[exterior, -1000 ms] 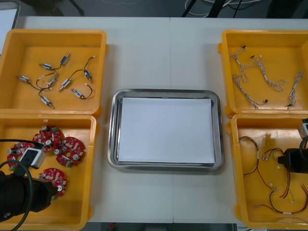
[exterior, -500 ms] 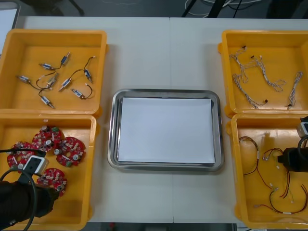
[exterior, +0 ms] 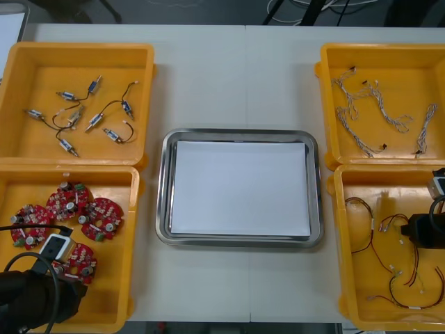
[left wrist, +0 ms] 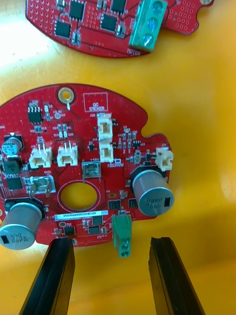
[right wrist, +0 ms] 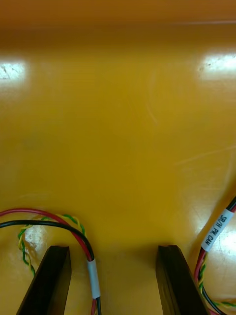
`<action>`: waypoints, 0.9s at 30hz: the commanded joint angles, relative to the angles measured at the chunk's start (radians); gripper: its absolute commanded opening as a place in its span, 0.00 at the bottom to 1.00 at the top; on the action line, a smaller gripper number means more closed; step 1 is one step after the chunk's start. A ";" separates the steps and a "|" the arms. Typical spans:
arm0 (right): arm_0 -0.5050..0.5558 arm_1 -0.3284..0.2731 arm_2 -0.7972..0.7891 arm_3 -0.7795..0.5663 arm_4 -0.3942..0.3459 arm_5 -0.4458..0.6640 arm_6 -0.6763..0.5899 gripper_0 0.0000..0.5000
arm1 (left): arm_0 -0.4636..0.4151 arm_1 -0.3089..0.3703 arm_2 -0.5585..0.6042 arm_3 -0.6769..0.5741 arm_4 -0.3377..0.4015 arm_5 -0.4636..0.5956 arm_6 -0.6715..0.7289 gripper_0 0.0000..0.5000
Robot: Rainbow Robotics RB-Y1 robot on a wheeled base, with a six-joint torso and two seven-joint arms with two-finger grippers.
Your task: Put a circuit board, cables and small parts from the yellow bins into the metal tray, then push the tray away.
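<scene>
Left gripper (left wrist: 110,243) hung over a round red circuit board (left wrist: 83,172), fingers spread

The board lay in the near left yellow bin (exterior: 132,229) with three others, its green connector between the fingers, nothing pinched. The right gripper (right wrist: 113,251), also spread wide, sat low in the near right yellow bin (exterior: 338,229), a red and yellow cable (right wrist: 73,231) beside one finger. The metal tray (exterior: 161,188), white inside, lay between the bins
</scene>
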 commanded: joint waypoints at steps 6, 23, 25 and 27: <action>0.058 -0.011 0.060 0.011 0.002 -0.075 0.041 0.00 | -0.051 -0.019 -0.017 -0.002 -0.009 -0.010 0.073 0.89; 0.058 -0.010 -0.149 -0.214 -0.008 0.222 0.019 0.00 | -0.053 -0.019 -0.059 0.001 -0.038 -0.010 0.093 0.89; 0.052 -0.011 -0.173 -0.236 -0.013 0.259 0.018 0.00 | -0.053 -0.019 -0.059 0.001 -0.038 -0.010 0.095 0.89; 0.041 -0.011 -0.209 -0.259 -0.015 0.307 0.016 0.00 | -0.054 -0.017 -0.059 0.001 -0.038 -0.010 0.095 0.89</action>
